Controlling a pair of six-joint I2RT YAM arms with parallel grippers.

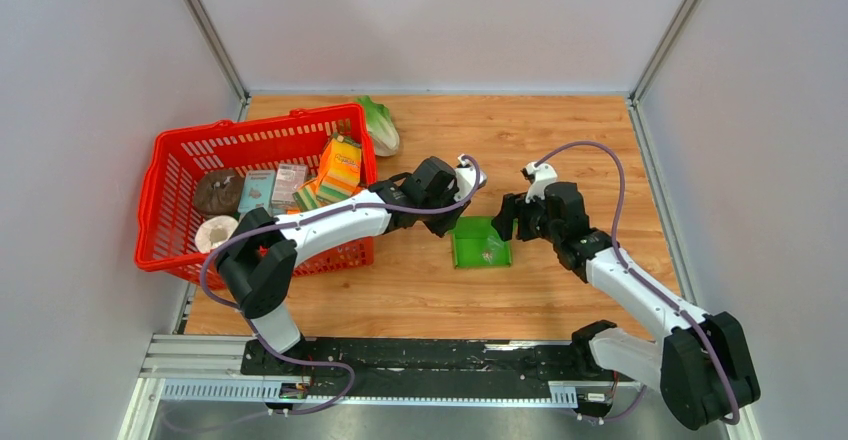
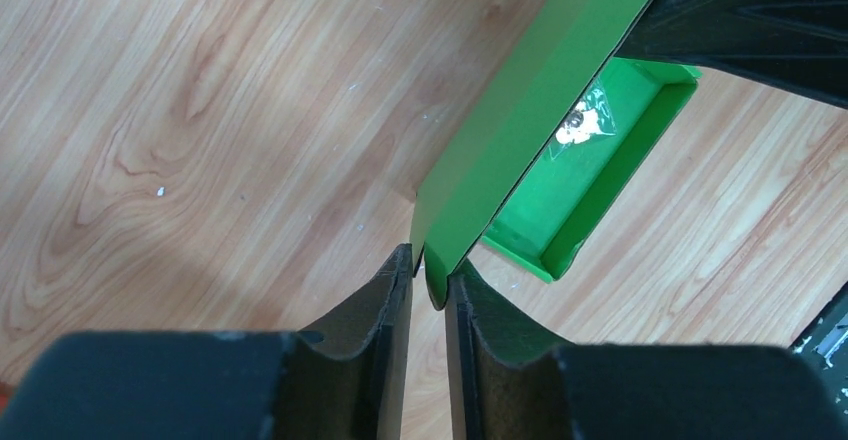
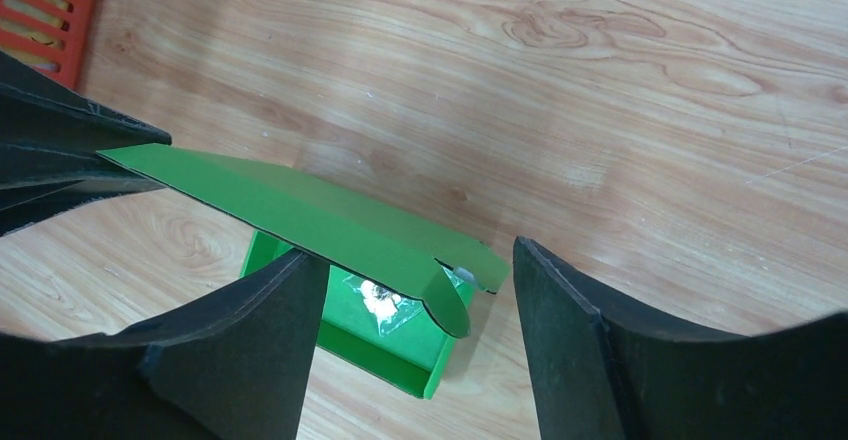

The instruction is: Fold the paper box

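The paper box (image 1: 480, 245) is bright green card and lies on the wooden table between my two grippers. Its shallow tray (image 2: 600, 175) holds a small clear bag (image 3: 385, 300). The lid (image 3: 300, 210) is raised at a slant over the tray. My left gripper (image 2: 432, 265) is at the box's left side, its jaws nearly together on the lid's corner tab. My right gripper (image 3: 415, 260) is open at the box's right side. Its fingers stand either side of the lid's rounded tab (image 3: 450, 305) without touching it.
A red basket (image 1: 160, 210) stands at the left, under the left arm, with an orange carton (image 1: 342, 163) and other packets in it. A pale lettuce (image 1: 380, 125) lies by the basket's back right corner. Grey walls close in the table on three sides.
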